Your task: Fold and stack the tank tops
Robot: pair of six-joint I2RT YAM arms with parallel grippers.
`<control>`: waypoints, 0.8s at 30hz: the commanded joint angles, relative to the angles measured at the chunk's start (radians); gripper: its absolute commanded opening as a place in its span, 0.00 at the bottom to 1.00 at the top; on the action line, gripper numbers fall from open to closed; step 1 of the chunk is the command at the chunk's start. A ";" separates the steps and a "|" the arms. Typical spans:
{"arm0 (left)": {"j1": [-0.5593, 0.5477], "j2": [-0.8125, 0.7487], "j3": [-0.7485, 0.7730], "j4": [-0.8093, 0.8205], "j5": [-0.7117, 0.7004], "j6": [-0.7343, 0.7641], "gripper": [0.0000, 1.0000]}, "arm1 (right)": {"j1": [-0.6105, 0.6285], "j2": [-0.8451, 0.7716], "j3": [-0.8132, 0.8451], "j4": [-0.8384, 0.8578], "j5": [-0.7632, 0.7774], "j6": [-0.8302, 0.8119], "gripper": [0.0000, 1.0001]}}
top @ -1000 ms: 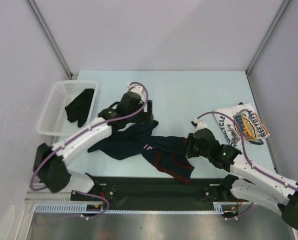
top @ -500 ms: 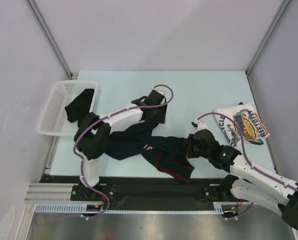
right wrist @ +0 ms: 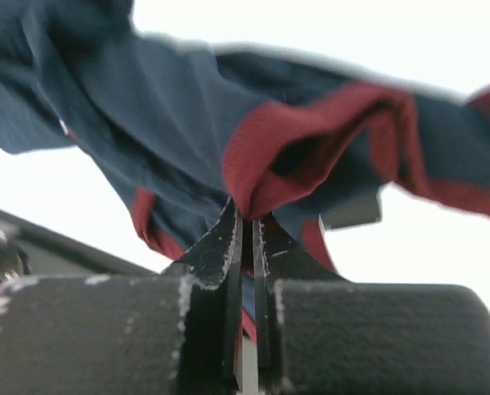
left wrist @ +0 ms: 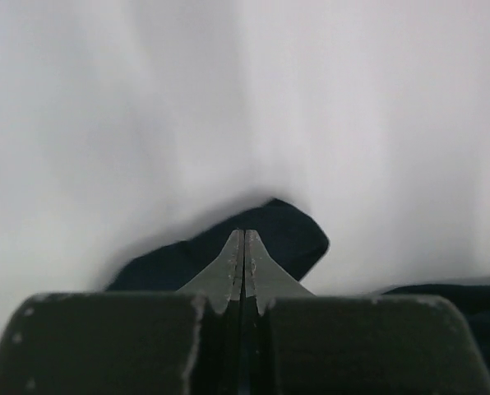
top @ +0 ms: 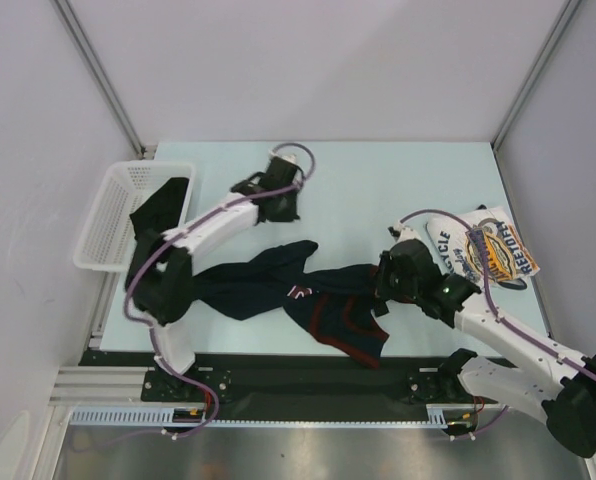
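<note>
- A white basket (top: 96, 222) stood at the left edge of the table (top: 378, 180), with a dark cloth (top: 164, 210) lying inside it, against its right side.
- The left gripper (top: 282, 208) was above the table, just beyond the far edge of the navy top (top: 268, 285). In the left wrist view its fingers (left wrist: 233, 262) were pressed together with no cloth between them, and a fold of the navy top (left wrist: 274, 234) lay past the tips.
- The navy top lay crumpled in the middle of the table, near the front edge, and its dark-red trim (top: 328, 318) was showing.
- The right gripper (top: 386, 284) was at the right end of the navy top. In the right wrist view it (right wrist: 245, 226) pinched the dark-red trim (right wrist: 311, 123), and the cloth hung lifted above the fingers.
- The white top (top: 488, 250) lay folded at the right edge of the table with its print up, apart from the navy top.
</note>
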 commanded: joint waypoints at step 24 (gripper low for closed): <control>-0.052 -0.232 -0.217 -0.048 -0.052 0.146 0.77 | -0.080 -0.246 -0.132 -0.108 -0.035 0.105 0.01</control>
